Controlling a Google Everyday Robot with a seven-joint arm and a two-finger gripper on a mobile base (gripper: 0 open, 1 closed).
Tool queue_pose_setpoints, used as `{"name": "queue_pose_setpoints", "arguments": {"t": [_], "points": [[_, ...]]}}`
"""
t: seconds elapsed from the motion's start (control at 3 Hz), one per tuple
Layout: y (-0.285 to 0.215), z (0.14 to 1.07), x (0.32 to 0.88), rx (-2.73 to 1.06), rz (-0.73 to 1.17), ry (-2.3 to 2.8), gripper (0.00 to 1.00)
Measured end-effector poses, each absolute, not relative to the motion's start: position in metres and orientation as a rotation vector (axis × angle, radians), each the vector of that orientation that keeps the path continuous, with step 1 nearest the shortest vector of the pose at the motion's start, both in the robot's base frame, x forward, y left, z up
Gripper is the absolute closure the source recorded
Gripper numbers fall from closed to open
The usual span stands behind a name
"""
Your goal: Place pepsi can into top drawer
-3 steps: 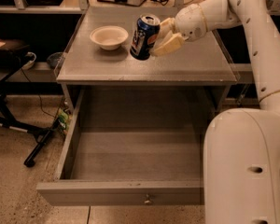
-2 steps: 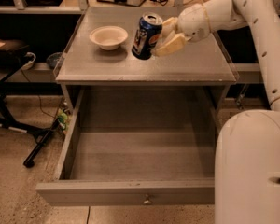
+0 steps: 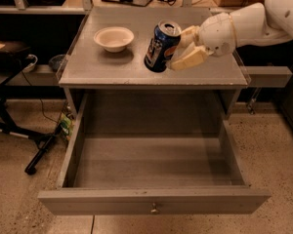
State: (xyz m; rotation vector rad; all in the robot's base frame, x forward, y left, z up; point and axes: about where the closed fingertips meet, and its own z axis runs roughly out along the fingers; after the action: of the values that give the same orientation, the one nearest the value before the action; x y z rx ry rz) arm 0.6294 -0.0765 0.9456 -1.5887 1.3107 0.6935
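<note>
The pepsi can (image 3: 161, 47) is dark blue with a silver top. It tilts to the right over the front middle of the grey table top (image 3: 112, 69). My gripper (image 3: 178, 49) comes in from the right, and its cream fingers (image 3: 190, 57) are closed on the can's right side. The top drawer (image 3: 154, 200) is pulled fully open below the table top. Its inside shows bare and its small metal knob (image 3: 154, 208) faces the camera.
A cream round bowl (image 3: 114, 38) sits on the table top to the left of the can. My white arm (image 3: 263, 21) reaches in from the upper right. A dark stand with legs (image 3: 19, 130) and cables lie on the floor at the left.
The gripper and the can have moved a little to the right and toward the table's front edge. The bowl and the drawer have not moved.
</note>
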Motion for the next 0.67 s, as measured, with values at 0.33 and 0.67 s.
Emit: {"name": "queue_pose_setpoints", "arguments": {"t": [0.33, 0.67], "points": [[-0.081, 0.929, 0.606, -1.570, 0.659, 1.358, 1.00], [-0.093, 0.909, 0.590, -1.541, 0.552, 1.425, 1.00]]}}
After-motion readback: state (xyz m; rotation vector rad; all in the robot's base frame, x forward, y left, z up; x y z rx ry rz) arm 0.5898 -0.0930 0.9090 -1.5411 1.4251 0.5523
